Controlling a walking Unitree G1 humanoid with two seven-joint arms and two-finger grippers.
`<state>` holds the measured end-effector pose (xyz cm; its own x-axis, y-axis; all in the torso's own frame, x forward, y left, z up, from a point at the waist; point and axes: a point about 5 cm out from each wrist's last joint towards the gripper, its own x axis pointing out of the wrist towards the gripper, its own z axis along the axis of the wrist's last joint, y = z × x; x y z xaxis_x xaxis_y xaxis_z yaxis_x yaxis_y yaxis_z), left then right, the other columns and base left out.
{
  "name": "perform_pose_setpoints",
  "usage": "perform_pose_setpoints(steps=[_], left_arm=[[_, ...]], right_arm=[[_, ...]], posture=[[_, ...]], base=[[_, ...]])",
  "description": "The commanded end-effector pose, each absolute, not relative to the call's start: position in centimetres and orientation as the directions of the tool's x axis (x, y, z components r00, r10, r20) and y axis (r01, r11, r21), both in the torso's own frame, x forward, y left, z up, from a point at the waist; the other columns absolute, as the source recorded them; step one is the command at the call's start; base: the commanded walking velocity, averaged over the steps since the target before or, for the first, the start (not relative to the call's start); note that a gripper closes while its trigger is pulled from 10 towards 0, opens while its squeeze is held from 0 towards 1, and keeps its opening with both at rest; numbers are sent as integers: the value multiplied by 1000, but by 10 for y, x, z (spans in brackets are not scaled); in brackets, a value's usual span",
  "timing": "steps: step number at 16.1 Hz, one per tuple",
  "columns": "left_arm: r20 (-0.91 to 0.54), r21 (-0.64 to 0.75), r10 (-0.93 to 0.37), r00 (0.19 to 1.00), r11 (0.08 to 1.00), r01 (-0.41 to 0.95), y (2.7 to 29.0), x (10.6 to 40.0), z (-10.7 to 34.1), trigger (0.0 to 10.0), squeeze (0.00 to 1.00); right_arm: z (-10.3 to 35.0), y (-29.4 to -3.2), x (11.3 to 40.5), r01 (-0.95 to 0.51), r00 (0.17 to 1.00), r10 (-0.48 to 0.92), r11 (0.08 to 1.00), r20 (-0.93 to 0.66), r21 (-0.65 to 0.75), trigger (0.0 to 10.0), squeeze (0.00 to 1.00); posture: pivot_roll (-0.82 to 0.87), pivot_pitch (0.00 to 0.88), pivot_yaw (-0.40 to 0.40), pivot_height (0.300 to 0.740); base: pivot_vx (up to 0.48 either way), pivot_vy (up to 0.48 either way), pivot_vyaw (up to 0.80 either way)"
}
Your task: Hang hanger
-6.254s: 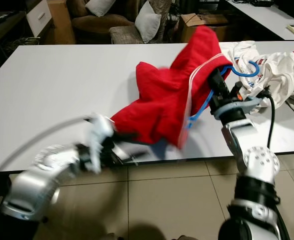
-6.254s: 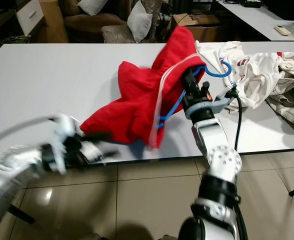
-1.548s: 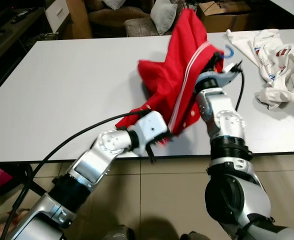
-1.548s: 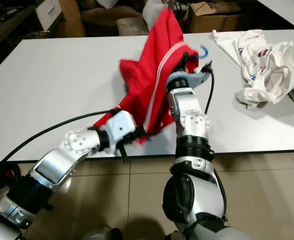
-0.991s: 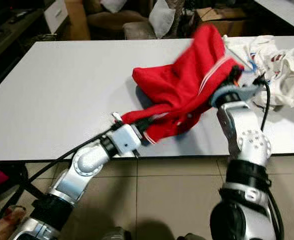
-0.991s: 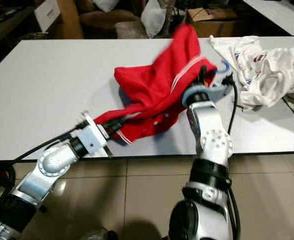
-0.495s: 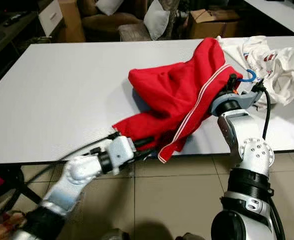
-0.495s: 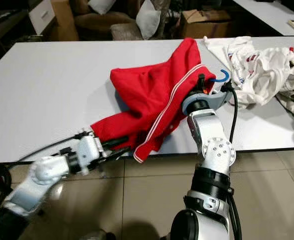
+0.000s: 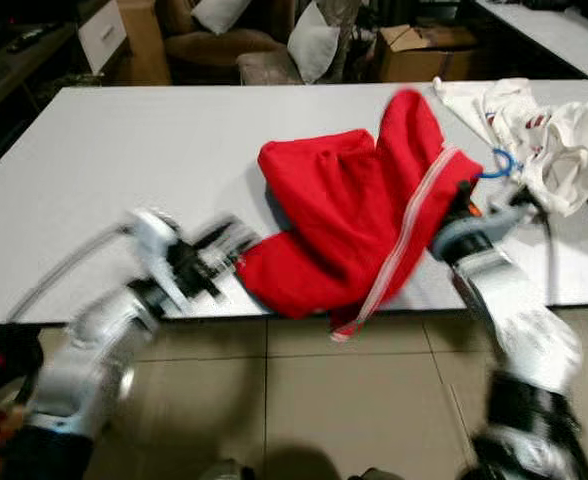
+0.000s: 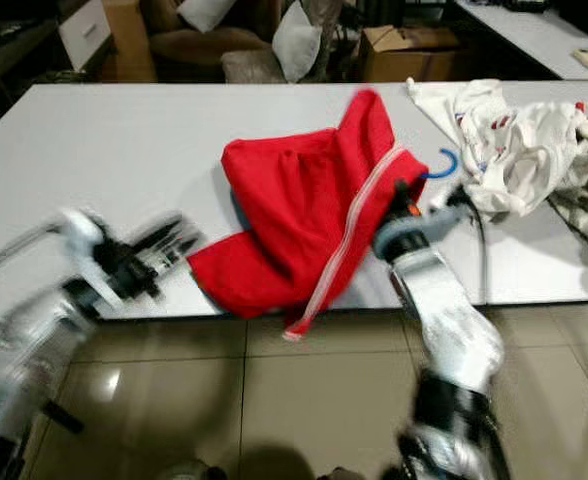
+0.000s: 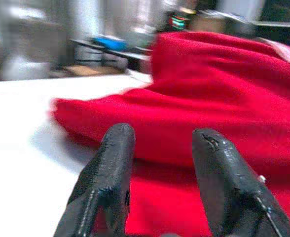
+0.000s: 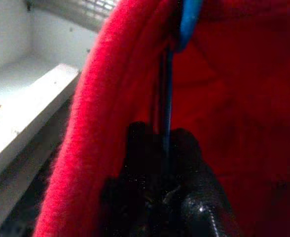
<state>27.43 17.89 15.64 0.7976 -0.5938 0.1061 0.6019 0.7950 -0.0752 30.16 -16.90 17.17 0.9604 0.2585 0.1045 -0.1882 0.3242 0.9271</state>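
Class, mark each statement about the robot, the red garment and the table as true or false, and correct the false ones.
1. The right gripper is shut on the blue hanger. True.
2. The left gripper grips the red garment. False: its fingers are open, just short of the cloth.
3. The red garment lies on the floor. False: it is draped over the white table.
4. White clothes lie on the table to the robot's right. True.

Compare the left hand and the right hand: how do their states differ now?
The left hand is open and holds nothing, apart from the red garment; the right hand is shut on the blue hanger inside that garment. The left hand sits at the table's near edge; the right is beside the garment's striped edge.
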Motion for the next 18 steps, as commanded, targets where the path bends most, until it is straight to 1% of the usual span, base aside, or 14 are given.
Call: perform_pose_setpoints(steps=[1, 2, 3, 5, 8, 12, 18], left_arm=[[75, -75, -548, 833, 830, 553, 184, 271, 157, 10000, 0], [43, -48, -528, 848, 847, 530, 185, 266, 153, 10000, 0], [9, -66, -508, 861, 859, 508, 183, 259, 148, 10000, 0], [3, -92, -494, 870, 866, 492, 180, 256, 147, 10000, 0], [-13, -87, -495, 869, 866, 492, 173, 253, 145, 10000, 0], [-41, -69, -487, 873, 873, 484, 170, 251, 143, 10000, 0], [-66, -57, -499, 864, 867, 496, 167, 246, 138, 10000, 0]], right_arm=[[178, -165, 293, -254, 937, 316, 329, 147, 910, 10000, 0], [175, -169, 285, -261, 936, 319, 342, 150, 903, 10000, 0], [174, -176, 277, -269, 936, 315, 341, 160, 901, 10000, 0], [173, -181, 270, -275, 934, 317, 345, 165, 897, 10000, 0], [166, -187, 264, -257, 938, 314, 357, 144, 898, 10000, 0], [165, -189, 260, -268, 932, 333, 361, 145, 893, 10000, 0], [163, -184, 255, -294, 913, 381, 364, 146, 884, 10000, 0]], posture=[[-115, 0, 23, 740], [-115, 0, 23, 740], [-124, 0, 33, 740], [-128, 0, 34, 740], [-127, 0, 32, 740], [-125, 0, 29, 740], [-118, 0, 27, 740]], base=[[0, 0, 800], [0, 0, 800], [0, 0, 800], [0, -283, 800], [0, -337, 800], [0, -341, 800], [0, -342, 800]])
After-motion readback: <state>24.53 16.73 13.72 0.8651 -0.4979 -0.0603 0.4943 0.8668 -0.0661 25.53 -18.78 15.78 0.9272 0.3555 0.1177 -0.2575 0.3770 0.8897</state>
